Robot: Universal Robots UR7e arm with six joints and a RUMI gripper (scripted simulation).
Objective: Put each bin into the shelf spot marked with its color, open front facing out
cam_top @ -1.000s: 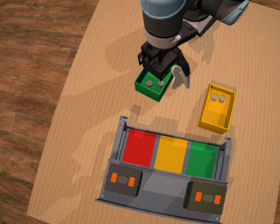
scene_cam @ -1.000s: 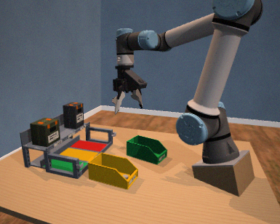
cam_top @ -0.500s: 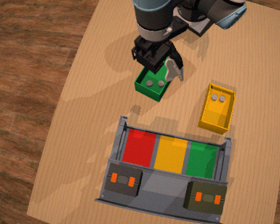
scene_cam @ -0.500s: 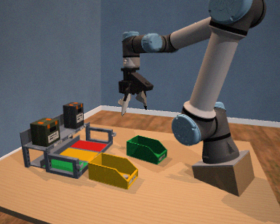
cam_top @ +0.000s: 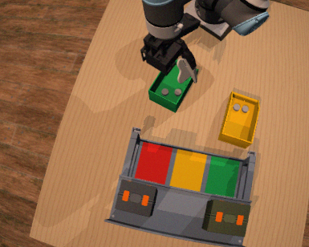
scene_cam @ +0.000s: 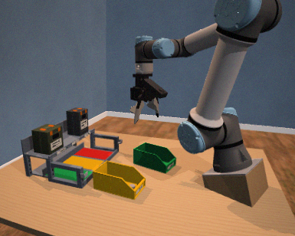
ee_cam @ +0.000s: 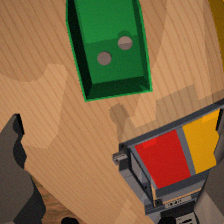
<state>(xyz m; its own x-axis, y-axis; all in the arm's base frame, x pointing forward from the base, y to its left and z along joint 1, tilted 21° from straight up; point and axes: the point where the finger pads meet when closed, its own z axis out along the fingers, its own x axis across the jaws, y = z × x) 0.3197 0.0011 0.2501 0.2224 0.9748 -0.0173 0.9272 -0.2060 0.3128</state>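
Spread wide, my gripper (cam_top: 187,71) (scene_cam: 146,115) is hanging above the green bin (cam_top: 172,89) (scene_cam: 154,157) (ee_cam: 111,50), near two round parts lying inside it.

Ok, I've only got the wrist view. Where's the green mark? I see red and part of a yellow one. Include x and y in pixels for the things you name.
Observer: The green mark (cam_top: 222,176) (scene_cam: 67,174) is at the other end of the row from the red mark (cam_top: 153,162) (scene_cam: 94,153) (ee_cam: 162,157), with the yellow mark (cam_top: 189,170) (scene_cam: 82,162) (ee_cam: 200,145) between them.
Operator: Anything in the yellow bin? I only get a sliver.
Observer: Yes, the top view shows two round gray parts (cam_top: 236,107) (scene_cam: 132,186) in the yellow bin (cam_top: 239,122) (scene_cam: 114,181) (ee_cam: 219,15).
Operator: Am I down at the green bin?
Observer: No, the exterior view shows the end effector (cam_top: 170,66) (scene_cam: 146,119) (ee_cam: 119,112) well above the rim of the green bin (cam_top: 168,84) (scene_cam: 152,158) (ee_cam: 107,25).
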